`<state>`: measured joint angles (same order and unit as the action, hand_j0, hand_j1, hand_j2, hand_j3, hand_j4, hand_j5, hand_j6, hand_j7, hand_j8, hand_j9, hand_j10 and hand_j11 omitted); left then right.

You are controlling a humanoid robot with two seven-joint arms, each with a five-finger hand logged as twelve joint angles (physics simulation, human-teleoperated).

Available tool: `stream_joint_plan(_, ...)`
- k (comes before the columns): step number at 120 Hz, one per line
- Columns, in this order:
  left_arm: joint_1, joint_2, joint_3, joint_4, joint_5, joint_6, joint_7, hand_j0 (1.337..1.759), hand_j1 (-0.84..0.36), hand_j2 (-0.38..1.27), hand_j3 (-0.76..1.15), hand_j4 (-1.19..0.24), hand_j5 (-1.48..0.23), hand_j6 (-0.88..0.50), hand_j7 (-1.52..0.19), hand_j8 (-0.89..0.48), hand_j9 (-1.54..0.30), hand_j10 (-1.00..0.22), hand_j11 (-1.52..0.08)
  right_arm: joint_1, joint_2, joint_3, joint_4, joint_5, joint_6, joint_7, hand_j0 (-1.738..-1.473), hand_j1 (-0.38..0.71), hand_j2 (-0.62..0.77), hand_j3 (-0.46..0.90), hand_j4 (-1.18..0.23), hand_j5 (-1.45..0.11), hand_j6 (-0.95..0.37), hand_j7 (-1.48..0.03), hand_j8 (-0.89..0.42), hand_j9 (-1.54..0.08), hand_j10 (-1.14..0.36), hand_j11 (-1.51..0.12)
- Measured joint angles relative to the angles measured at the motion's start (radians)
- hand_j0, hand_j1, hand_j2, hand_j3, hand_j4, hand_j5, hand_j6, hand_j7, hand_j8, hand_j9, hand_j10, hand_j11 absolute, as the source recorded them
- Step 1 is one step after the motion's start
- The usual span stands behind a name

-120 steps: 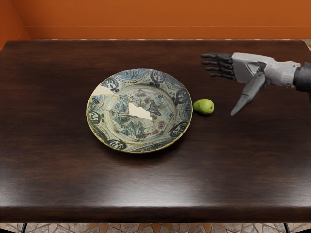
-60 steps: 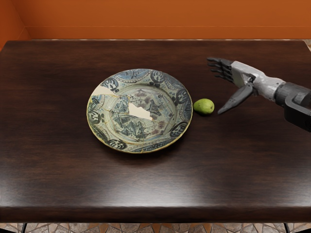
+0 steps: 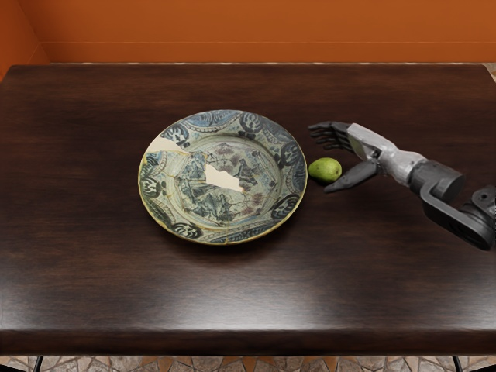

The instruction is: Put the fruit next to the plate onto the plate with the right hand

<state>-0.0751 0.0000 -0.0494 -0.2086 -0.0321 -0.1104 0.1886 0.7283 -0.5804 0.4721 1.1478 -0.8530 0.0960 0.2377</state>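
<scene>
Fruit (image 3: 325, 169) lies on the table (image 3: 93, 256) just beside the right rim of the plate (image 3: 232, 120), and it can roll away from you if the thumb (image 3: 346, 177) pushes it before the fingers (image 3: 325, 134) close. Your right hand (image 3: 358, 146) is spread open and holds nothing; 4 fingers are behind the fruit, thumb near it.

I had the right hand (image 3: 360, 147) low beside the green fruit (image 3: 325, 169), fingers (image 3: 325, 134) spread, thumb near its right side, nothing gripped. Fruit sat on the table (image 3: 116, 294), just right of the patterned plate (image 3: 144, 180).
</scene>
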Motion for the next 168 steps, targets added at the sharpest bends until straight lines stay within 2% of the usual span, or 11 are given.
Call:
stream_joint_plan(66, 0.000, 0.000, 0.000, 0.000, 0.000, 0.000, 0.000, 1.658, 0.35, 0.00, 0.00, 0.00, 0.00, 0.00, 0.00, 0.00, 0.00, 0.00, 0.00, -0.001, 0.057, -0.104, -0.024, -0.011, -0.260, -0.001, -1.658, 0.05, -0.06, 0.00, -0.34, -0.44, -0.34, -0.44, -0.34, -0.44, -0.34, -0.44)
stream_joint_plan(97, 0.001, 0.000, 0.000, 0.000, 0.000, 0.000, 0.000, 1.658, 0.35, 0.00, 0.00, 0.00, 0.00, 0.00, 0.00, 0.00, 0.00, 0.00, 0.00, 0.000, 0.096, -0.132, -0.061, -0.011, -0.306, -0.003, -1.658, 0.09, -0.07, 0.00, -0.37, -0.48, -0.37, -0.48, -0.37, -0.48, -0.37, -0.48)
stream_joint_plan(132, 0.000, 0.000, 0.000, 0.000, 0.000, 0.000, 0.000, 1.658, 0.35, 0.00, 0.00, 0.00, 0.00, 0.00, 0.00, 0.00, 0.00, 0.00, 0.00, -0.001, 0.116, -0.139, -0.076, -0.008, -0.333, -0.010, -1.658, 0.21, -0.09, 0.00, -0.47, -0.61, -0.47, -0.61, -0.47, -0.61, -0.45, -0.61)
stream_joint_plan(168, 0.000, 0.000, 0.000, 0.000, 0.000, 0.000, 0.000, 1.658, 0.35, 0.00, 0.00, 0.00, 0.00, 0.00, 0.00, 0.00, 0.00, 0.00, 0.00, -0.001, 0.114, -0.140, -0.077, -0.005, -0.344, -0.013, -1.657, 0.27, 0.03, 0.00, -0.53, -0.71, -0.54, -0.70, -0.44, -0.71, -0.42, -0.71)
